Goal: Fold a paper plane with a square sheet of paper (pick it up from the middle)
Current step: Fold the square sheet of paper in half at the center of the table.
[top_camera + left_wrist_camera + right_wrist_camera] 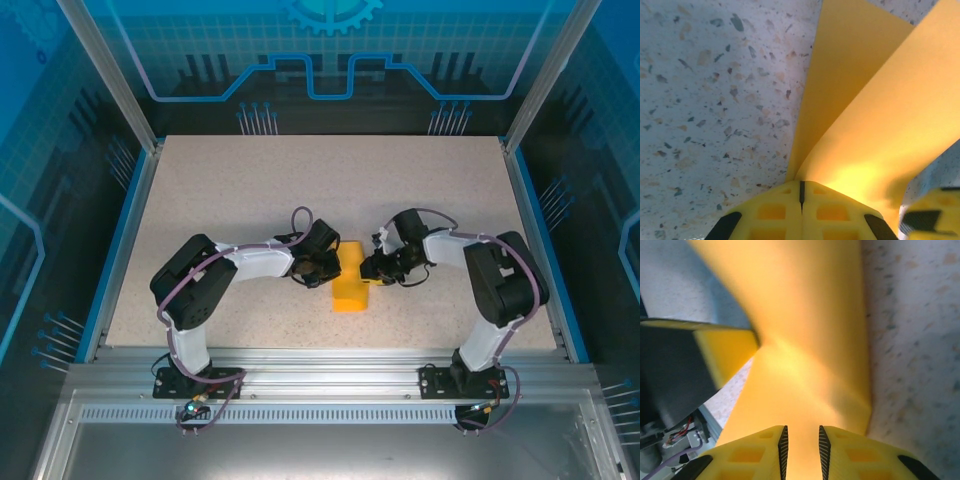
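Both left fingers (772, 212) tight on paper (880, 125)

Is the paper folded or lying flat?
Folded: two layers of the paper spread from a crease at the shut left pincer.

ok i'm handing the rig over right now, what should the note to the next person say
Left gripper: shut on the paper, pinching two layers.
Right gripper: slightly open, over the paper.
Paper: middle of the table, between both arms, doubled over.
Done: gripped, first fold begun.
To do: crease it, then fold nose and wings; no plane shape yet.
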{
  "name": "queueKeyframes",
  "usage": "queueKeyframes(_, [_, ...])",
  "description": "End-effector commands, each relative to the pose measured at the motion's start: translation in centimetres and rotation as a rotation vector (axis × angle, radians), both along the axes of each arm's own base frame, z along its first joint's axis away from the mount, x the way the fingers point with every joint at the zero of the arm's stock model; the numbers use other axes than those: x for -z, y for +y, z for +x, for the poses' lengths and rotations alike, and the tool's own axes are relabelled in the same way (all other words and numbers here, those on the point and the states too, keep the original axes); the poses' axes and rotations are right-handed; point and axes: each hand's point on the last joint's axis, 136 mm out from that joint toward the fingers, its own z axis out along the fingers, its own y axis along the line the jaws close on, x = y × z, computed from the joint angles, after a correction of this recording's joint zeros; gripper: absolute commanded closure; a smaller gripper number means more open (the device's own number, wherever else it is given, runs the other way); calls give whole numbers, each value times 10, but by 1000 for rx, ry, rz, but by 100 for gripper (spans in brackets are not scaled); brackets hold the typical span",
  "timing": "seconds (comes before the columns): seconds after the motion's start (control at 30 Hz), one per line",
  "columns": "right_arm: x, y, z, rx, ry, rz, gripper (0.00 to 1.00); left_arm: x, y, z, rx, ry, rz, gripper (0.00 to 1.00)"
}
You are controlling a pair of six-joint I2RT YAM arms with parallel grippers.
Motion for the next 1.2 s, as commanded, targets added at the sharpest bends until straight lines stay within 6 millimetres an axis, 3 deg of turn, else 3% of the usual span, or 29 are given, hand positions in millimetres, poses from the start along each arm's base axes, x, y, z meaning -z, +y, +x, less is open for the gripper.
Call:
queueKeyframes(0.0, [-27,4,-8,-23,-37,72,74,29,12,-22,28,90,98,100])
queueKeyframes(0.13, [-19,9,-21,-40,-4,83,74,28,11,-21,31,87,96,100])
queueKeyframes(0.47, [33,-4,-40,-23,109,-11,74,26,10,-21,35,87,97,100])
queueKeyframes(0.57, [30,-6,-41,-32,102,-34,74,25,9,-21,40,86,98,100])
queueKeyframes(0.83, [-3,6,-52,-79,38,-2,73,24,8,-21,45,86,102,100])
queueKeyframes(1.17, [34,-4,-71,-57,99,-104,74,22,7,-20,51,82,102,100])
